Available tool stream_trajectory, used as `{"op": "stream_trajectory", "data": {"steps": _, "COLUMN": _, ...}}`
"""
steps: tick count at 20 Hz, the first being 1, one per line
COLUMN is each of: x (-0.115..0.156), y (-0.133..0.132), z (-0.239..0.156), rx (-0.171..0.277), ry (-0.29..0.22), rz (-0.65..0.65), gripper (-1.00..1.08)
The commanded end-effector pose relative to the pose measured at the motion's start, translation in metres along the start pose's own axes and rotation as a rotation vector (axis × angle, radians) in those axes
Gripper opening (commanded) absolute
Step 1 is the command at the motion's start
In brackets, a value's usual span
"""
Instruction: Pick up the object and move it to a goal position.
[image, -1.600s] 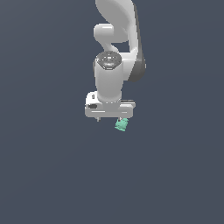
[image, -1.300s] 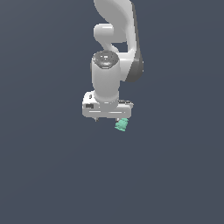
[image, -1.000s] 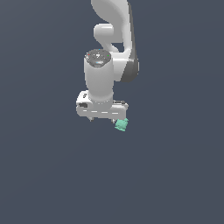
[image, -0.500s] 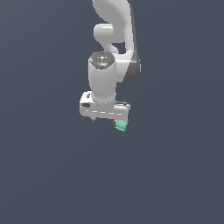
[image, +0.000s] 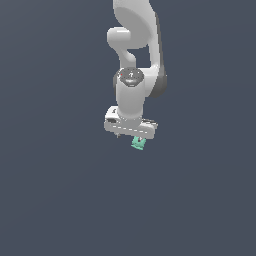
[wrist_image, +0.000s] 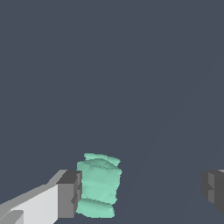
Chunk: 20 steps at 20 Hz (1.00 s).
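Around me in the exterior view is only a flat dark slate-blue ground, with no edge or container visible. My white jointed arm (image: 134, 75) hangs down from the top of the frame, and my gripper (image: 131, 136) points downward under its pale crossbar. The small teal-green ridged block (image: 138, 144) sits just below the bar, toward the exterior view's right end of it.

In the wrist view the same dark ground fills the frame. My grey finger pads (wrist_image: 69, 194) stand wide apart. The block (wrist_image: 98, 185) lies against the inner face of one pad, well apart from the other; nothing is clamped.
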<state>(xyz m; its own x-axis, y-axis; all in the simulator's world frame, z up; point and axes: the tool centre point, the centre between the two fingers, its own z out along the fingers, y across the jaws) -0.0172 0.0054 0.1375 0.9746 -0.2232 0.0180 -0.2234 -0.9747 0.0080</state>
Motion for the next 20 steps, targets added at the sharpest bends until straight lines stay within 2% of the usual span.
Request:
{"op": "stream_trajectory", "data": {"steps": 1, "x": -0.013, "y": -0.011, "z": 0.011, "rx": 0.002, "ry": -0.004, "rz": 0.04, "gripper": 1.0}}
{"op": "stream_trajectory", "data": {"steps": 11, "x": -0.049, "y": -0.037, "z": 0.039, "rx": 0.006, "ry": -0.016, "rz": 0.154, "gripper": 1.0}}
{"op": "stream_trajectory", "data": {"steps": 20, "x": -0.057, "y": -0.041, "z": 0.044, "rx": 0.006, "ry": -0.019, "rz": 0.174, "gripper": 1.0}}
